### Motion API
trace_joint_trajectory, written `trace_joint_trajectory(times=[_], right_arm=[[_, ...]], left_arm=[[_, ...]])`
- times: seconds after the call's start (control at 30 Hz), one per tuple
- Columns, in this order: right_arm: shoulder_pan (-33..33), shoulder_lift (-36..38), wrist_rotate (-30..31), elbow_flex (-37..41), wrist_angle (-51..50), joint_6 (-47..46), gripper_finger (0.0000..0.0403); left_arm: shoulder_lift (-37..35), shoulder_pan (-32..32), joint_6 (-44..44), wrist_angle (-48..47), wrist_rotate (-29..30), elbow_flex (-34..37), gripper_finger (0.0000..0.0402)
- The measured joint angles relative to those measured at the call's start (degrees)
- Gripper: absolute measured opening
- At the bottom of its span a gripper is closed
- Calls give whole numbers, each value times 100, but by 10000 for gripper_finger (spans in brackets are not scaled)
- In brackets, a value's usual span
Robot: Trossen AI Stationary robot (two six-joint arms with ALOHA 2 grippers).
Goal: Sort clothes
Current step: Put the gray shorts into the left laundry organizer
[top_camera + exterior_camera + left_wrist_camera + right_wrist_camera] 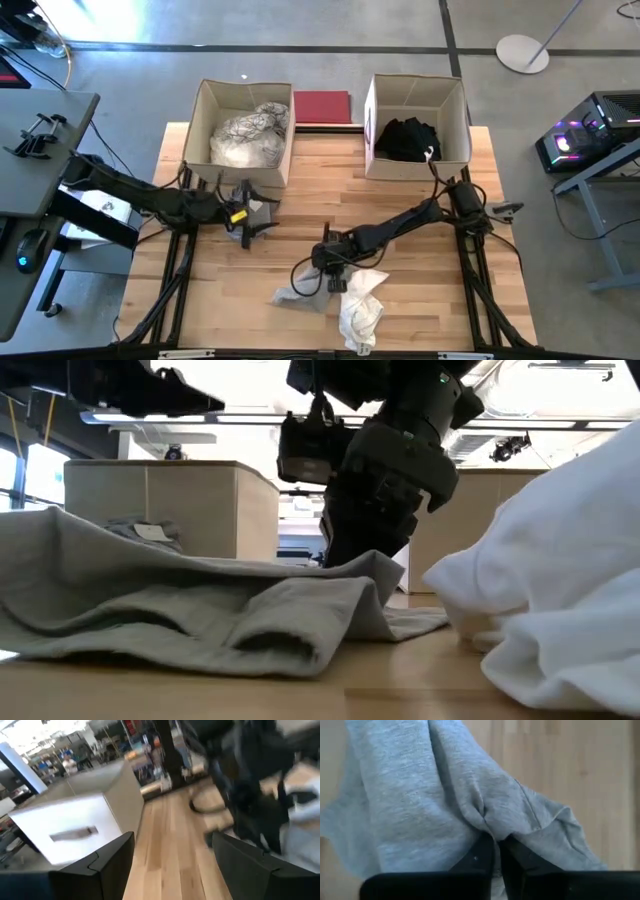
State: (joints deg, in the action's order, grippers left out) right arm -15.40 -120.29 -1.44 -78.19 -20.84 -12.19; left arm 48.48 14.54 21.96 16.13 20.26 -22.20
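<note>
A wooden table [420,300] carries two beige fabric boxes along its far edge, and everything here is placed relative to the left box [245,135], which holds white and patterned garments [250,135]. The right box [415,125], well apart to the side of it, holds black clothes [405,138], and a flat dark red mat [322,106] lies between the two boxes. Two pieces are still unsorted on the bare wood, well in front of the left box and toward the table's near edge: a light grey garment [298,292] and, just beside it, a crumpled white garment [360,308]. The right gripper [496,851] is down on the grey garment, its two dark fingers pressed together with a fold of grey cloth pinched between them. This looks like the pick-up step for the grey piece. The left gripper [172,855] is moving just in front of the left box with its fingers spread and nothing between them. The next move likely calls for lifting the grey cloth clear of the white one without dragging it along, then bringing it across to the left gripper, for it to close on the cloth in front of the boxes.
</note>
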Motion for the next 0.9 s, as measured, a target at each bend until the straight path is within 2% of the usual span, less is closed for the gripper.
trace_joint_trajectory(times=[0.2,0.37,0.53,0.9], right_arm=[[4,244,550,43,-232,22,11],[3,740,960,42,-421,46,6],[2,1244,1351,40,-384,87,3],[-166,2070,2356,31,343,667,1]], left_arm=[[673,252,72,43,349,3,262],[1348,320,63,251,-53,3,262],[2023,317,-79,1365,-547,3,262],[3375,267,-46,3471,-721,-35,262]])
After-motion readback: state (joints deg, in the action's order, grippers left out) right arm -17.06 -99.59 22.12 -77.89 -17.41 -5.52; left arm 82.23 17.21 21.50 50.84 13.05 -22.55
